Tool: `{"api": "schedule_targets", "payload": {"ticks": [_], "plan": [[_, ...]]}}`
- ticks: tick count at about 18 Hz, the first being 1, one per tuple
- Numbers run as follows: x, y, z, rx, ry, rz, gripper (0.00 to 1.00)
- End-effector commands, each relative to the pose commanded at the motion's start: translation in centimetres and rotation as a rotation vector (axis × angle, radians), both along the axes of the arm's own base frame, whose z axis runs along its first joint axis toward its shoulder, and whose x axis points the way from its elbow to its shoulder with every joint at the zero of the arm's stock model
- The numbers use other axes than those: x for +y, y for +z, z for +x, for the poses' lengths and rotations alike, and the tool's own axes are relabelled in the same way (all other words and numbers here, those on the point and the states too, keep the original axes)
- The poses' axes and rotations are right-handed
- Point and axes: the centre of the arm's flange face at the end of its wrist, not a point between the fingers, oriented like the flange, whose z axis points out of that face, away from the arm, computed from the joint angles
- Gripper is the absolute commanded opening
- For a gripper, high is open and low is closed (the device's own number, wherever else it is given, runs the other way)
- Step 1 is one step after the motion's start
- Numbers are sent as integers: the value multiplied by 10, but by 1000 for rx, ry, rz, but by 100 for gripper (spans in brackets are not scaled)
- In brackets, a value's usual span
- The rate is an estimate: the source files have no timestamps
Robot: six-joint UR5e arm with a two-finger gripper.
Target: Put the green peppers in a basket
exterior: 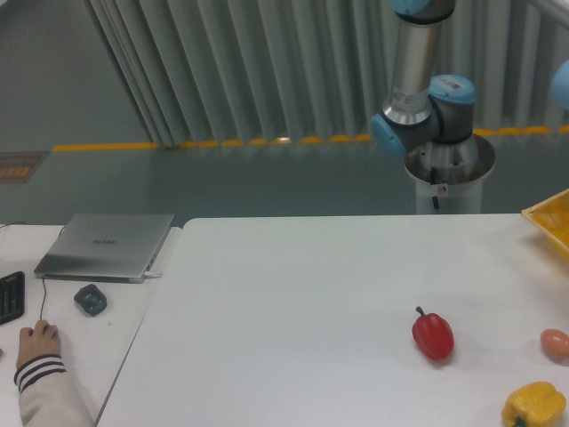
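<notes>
The green peppers are out of view. Only a corner of the yellow-orange basket (551,218) shows at the right edge of the white table (293,294). The arm's base and lower joints (427,107) stand behind the table at the upper right. A blue joint (562,84) peeks in at the right edge. The gripper itself lies outside the frame.
A red pepper (433,334) lies on the table at the right. A yellow pepper (533,406) sits at the bottom right corner, and an orange-brown round thing (556,343) is at the right edge. On the left desk are a laptop (107,245), a mouse (90,299) and a person's hand (37,342).
</notes>
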Motion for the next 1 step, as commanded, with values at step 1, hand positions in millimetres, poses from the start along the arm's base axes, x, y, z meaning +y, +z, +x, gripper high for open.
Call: {"api": "schedule_targets", "payload": {"ticks": [1], "plan": [[0, -1, 0, -2, 0, 1, 100]]}}
